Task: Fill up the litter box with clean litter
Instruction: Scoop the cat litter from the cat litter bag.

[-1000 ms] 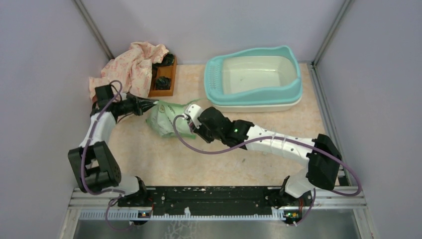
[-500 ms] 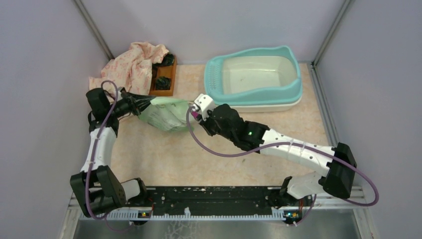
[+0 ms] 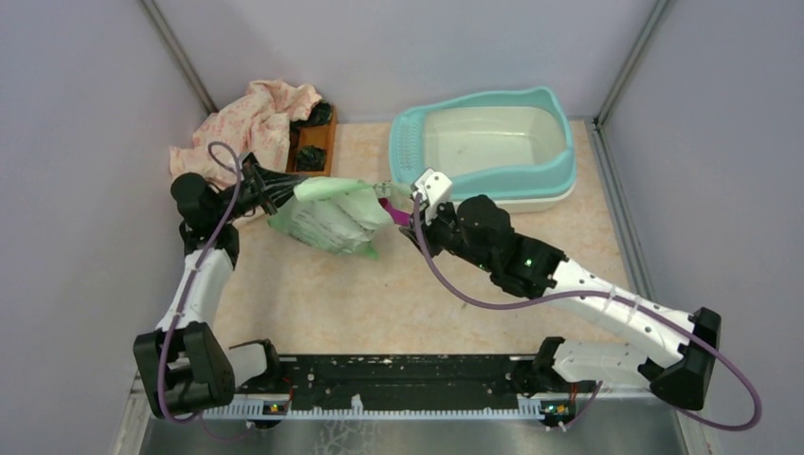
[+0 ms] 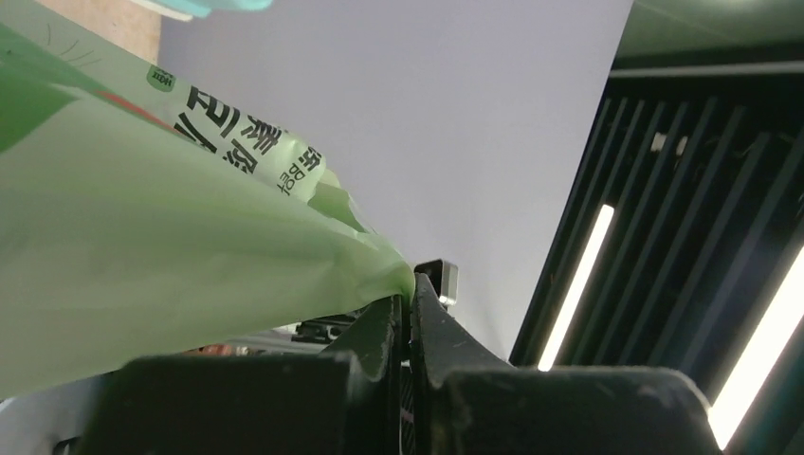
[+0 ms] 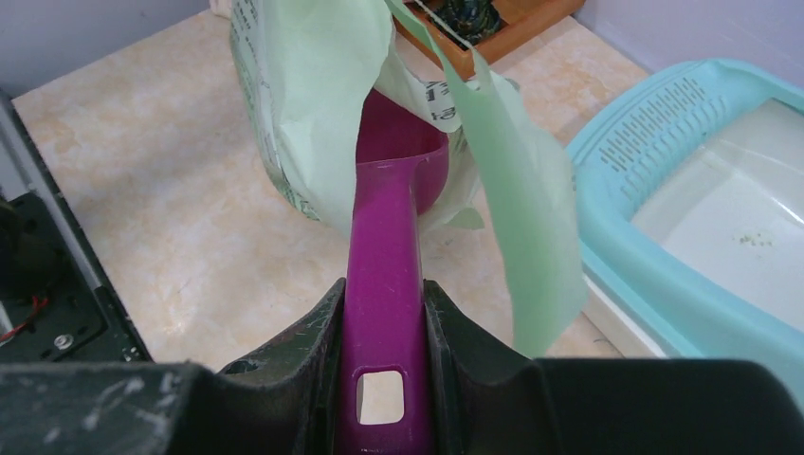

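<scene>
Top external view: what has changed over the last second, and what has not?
The left claw, shut on the pale green litter bag, raised it and pulled its top edge taut. The right claw, shut on the purple scoop, moved right toward the litter box, so the scoop's handle now shows beside the bag. No grip changed. The litter box, wooden tray and floral cloth stayed put.

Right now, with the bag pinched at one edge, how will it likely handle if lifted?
Floppy, probably: the green bag creases and sags away from the left gripper. Likely bottom-heavy, since its lower part hangs bulging. Its torn flaps hang loose over the purple scoop, so they may snag it.
</scene>
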`<state>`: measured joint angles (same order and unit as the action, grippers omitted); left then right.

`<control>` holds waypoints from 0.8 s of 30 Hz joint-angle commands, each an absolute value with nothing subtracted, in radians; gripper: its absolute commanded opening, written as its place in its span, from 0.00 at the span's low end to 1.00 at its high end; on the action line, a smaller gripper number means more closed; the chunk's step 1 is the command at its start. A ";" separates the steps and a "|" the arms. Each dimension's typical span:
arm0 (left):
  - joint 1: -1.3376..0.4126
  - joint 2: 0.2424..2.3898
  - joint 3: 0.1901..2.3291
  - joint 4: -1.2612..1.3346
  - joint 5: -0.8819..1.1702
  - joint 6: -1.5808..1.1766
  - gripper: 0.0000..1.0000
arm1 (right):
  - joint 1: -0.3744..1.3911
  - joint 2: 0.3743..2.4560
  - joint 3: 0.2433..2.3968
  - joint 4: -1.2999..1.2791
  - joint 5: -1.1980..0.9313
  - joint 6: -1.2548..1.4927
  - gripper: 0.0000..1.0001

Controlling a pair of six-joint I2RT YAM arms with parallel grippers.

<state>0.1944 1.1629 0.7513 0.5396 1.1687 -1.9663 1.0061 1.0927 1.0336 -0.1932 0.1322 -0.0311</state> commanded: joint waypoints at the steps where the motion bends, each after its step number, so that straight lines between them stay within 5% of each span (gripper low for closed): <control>1: 0.140 1.109 0.827 0.873 1.176 -2.155 0.00 | 0.996 1.026 1.053 -0.249 0.027 0.032 0.00; 8: 0.071 1.088 0.771 0.843 1.154 -2.109 0.00 | 0.981 1.070 1.176 -0.421 -0.137 0.040 0.00; 24: 0.077 1.135 0.586 0.667 1.205 -1.785 0.00 | 0.960 1.426 1.670 -1.050 -0.006 0.009 0.00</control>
